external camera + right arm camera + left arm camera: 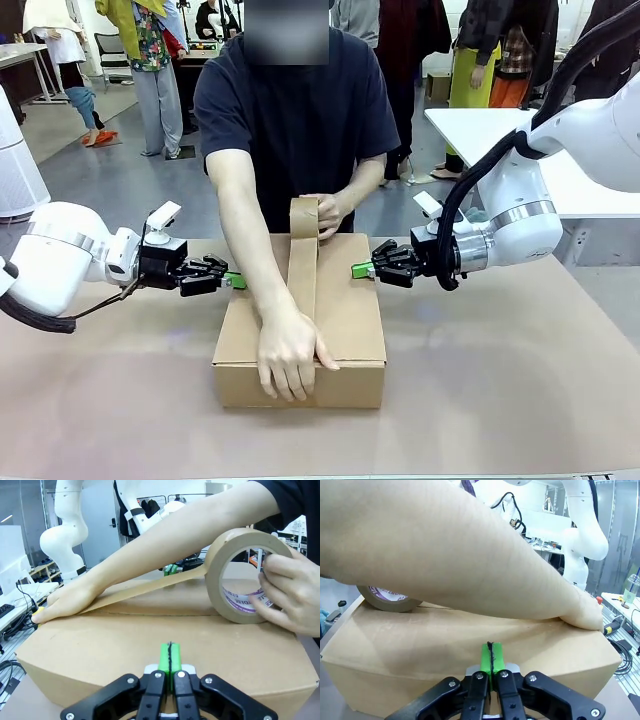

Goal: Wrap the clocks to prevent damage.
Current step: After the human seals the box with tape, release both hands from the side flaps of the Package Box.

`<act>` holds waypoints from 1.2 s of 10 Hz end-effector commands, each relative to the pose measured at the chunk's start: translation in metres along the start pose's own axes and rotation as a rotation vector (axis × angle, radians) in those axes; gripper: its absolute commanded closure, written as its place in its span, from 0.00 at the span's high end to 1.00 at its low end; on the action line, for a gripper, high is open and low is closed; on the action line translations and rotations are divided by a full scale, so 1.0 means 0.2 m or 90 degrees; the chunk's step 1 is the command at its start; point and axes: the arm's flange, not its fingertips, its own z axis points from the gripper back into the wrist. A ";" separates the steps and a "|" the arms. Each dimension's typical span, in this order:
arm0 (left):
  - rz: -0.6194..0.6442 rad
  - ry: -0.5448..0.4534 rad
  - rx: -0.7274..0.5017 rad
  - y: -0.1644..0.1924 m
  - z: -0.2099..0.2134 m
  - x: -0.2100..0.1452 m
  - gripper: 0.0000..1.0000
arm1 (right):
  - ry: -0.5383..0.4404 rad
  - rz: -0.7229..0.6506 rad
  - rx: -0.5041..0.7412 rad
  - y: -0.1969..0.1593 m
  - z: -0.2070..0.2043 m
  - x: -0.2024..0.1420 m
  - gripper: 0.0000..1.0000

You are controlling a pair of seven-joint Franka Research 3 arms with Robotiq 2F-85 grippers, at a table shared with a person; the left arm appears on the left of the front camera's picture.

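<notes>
Cardboard box [300,335]: closed, brown, centred on the table between the two arms; long axis running from robot side toward the person. Clocks named in the task not visible; contents of box cannot be told.
Table [520,400]: brown surface; box resting flat on it.
Tape roll [304,216]: brown packing tape, held upright on edge at the far end of box top; purple print on inner core visible in right wrist view [247,575].
Tape strip [302,275]: pulled off the roll, stretched along the box's centre line from far edge toward the near edge.
Person's hand on roll [330,212]: fingers gripping the roll's side at far end of box.
Person's other hand [290,355]: palm down at the near edge of the box top, fingers curled over the front edge, pressing the strip's end; forearm reaching across the box lid.
Left gripper [236,281]: horizontal, fingertips over the left edge of the box's lid, pointing inward; green pads pressed together, jaws closed on nothing. Contact with the box lid cannot be told.
Right gripper [361,270]: horizontal, fingertips over the right edge of the box's lid toward the far end, pointing inward; green pads together, jaws closed, nothing held.
Left wrist view: box lid under and ahead of pads [491,657]; forearm overhead.
</notes>
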 end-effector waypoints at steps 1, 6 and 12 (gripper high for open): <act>0.001 0.005 0.004 0.00 0.00 -0.01 0.01 | 0.006 -0.004 -0.003 0.00 -0.01 -0.02 0.01; 0.001 0.005 0.004 0.00 0.00 -0.01 0.01 | 0.006 -0.004 -0.003 0.00 -0.01 -0.02 0.01; 0.001 0.005 0.004 0.00 0.00 -0.01 0.01 | 0.006 -0.004 -0.003 0.00 -0.01 -0.02 0.01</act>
